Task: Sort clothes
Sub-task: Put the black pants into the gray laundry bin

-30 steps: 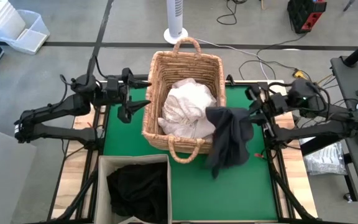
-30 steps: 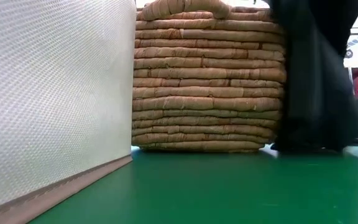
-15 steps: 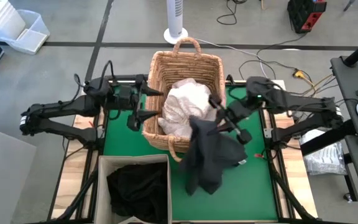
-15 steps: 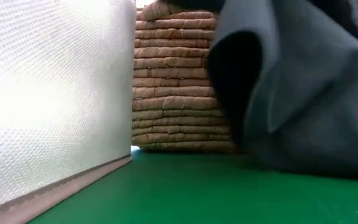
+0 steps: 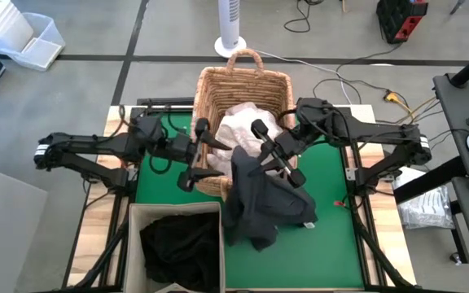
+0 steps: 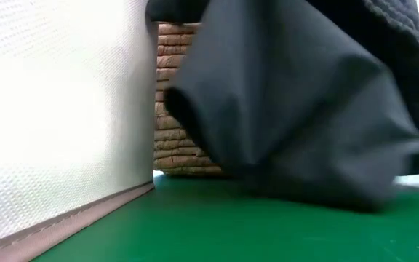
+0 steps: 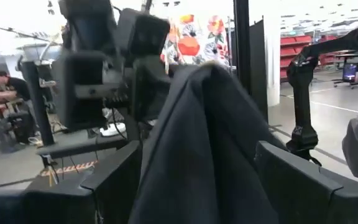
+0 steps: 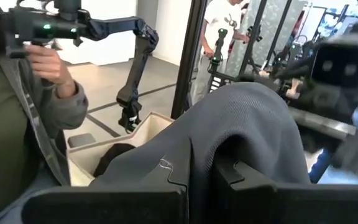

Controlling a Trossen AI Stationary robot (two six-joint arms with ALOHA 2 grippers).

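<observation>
A dark grey garment hangs from my right gripper over the near edge of the tan wicker basket. It fills most of the low view, its lower end near the green mat. White clothes lie in the basket. Black clothes lie in the beige bin. My left gripper is open beside the basket's near left corner. In its wrist view the garment stands between its two spread fingers; whether they touch it, I cannot tell. My right gripper is shut on a raised fold of the dark grey garment, pinched between its two fingers. The cloth drapes over and past the fingers and hangs slack below them, lifted above the basket's near rim.
The bin's white wall stands close to the near left of the basket. Bare green mat lies right of the basket. A person stands near the table, and other people show in the room behind.
My right gripper has swung from the basket's right side toward the table's left and near edge, carrying the dark garment, which now hangs over the basket's near rim. My left gripper has moved right, toward the garment, and now reaches it.
</observation>
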